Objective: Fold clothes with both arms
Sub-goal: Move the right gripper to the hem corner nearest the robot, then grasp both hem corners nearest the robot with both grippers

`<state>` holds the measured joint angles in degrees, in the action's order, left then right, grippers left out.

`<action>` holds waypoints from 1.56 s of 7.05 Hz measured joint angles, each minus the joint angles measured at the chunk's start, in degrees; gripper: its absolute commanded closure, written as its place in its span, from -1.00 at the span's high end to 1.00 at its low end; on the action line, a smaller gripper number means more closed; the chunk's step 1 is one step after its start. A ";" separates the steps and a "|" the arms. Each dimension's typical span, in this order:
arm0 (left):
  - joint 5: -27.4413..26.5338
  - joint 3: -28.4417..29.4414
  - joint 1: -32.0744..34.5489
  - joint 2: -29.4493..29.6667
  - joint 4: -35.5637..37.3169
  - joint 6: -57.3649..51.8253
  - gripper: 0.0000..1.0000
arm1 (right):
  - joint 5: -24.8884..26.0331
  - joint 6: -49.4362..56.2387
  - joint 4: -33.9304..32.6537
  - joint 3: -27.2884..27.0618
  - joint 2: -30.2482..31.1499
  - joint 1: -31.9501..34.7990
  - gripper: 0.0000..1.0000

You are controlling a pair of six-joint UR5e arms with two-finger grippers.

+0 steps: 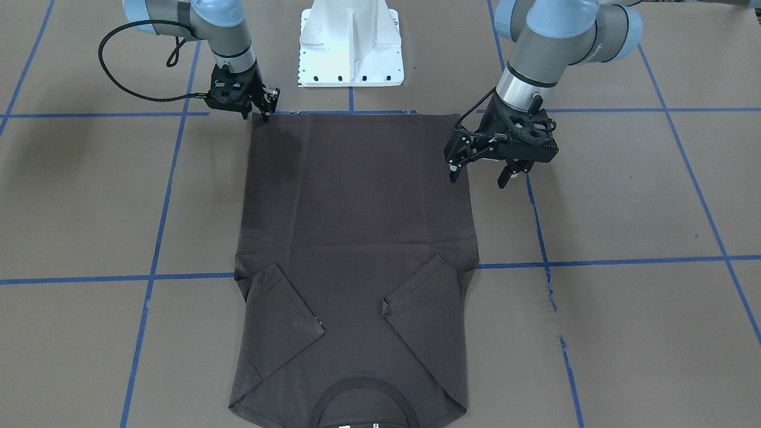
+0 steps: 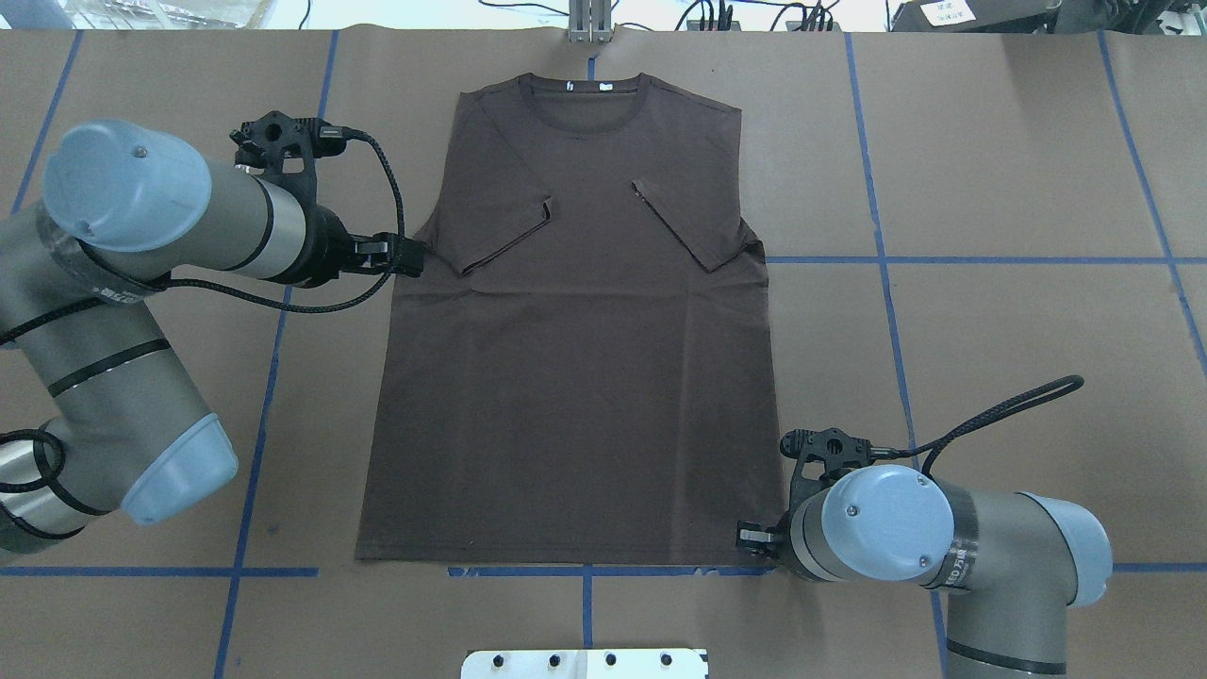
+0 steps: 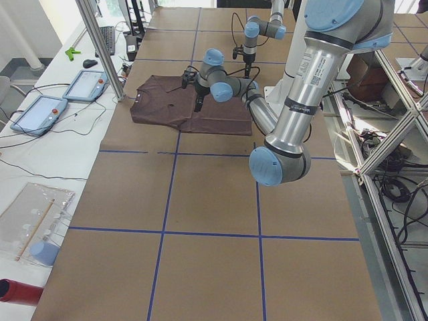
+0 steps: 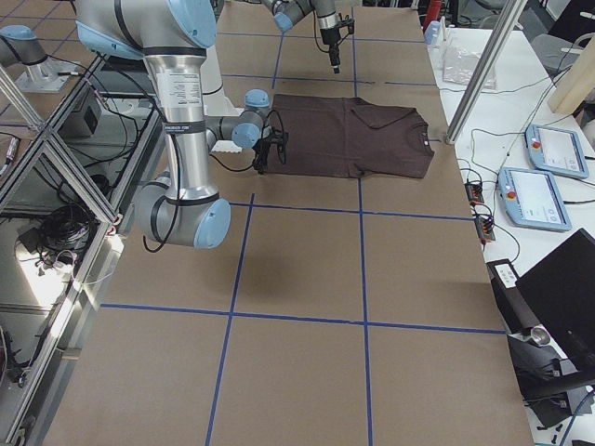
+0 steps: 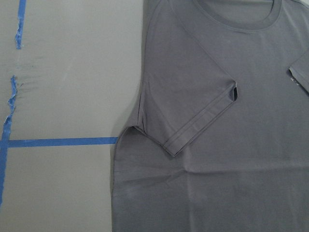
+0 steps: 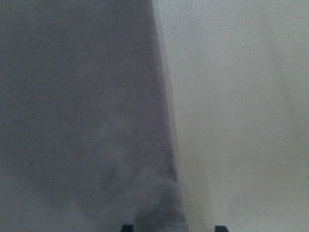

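The dark brown T-shirt (image 1: 357, 226) lies flat on the brown table, hem toward the robot and collar with white neck tags (image 2: 589, 87) at the far side. Both sleeves are folded inward over the body. My left gripper (image 1: 480, 175) is open and empty, raised above the shirt's edge near the left sleeve (image 5: 203, 121); it also shows in the overhead view (image 2: 407, 259). My right gripper (image 1: 264, 110) is open and low at the hem corner (image 2: 752, 538). In the right wrist view its fingertips (image 6: 126, 227) straddle the shirt's side edge (image 6: 166, 145).
The white pedestal base (image 1: 351, 47) stands just behind the hem. Blue tape lines (image 1: 624, 261) grid the brown table cover. Two tablets (image 3: 83, 83) and a metal pole (image 3: 100, 47) stand beyond the collar end of the table.
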<state>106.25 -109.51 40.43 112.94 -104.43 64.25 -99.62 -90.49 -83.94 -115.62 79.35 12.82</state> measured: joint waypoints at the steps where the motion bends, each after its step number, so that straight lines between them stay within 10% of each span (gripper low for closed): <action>1: -0.09 0.10 0.00 0.00 -0.04 0.00 1.00 | -0.21 0.10 0.02 -0.03 -0.04 0.00 -1.00; 7: 0.25 -0.13 -0.78 -2.13 -0.25 3.58 1.00 | -0.40 -0.26 0.09 -2.68 -0.04 0.84 -1.00; 11: -7.22 -6.53 -15.83 -11.43 0.01 28.56 0.98 | -0.73 0.19 0.09 -6.47 -0.03 2.39 -1.00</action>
<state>99.03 -116.03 24.60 101.51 -104.43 92.81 -100.35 -90.30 -83.85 -122.09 79.33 15.22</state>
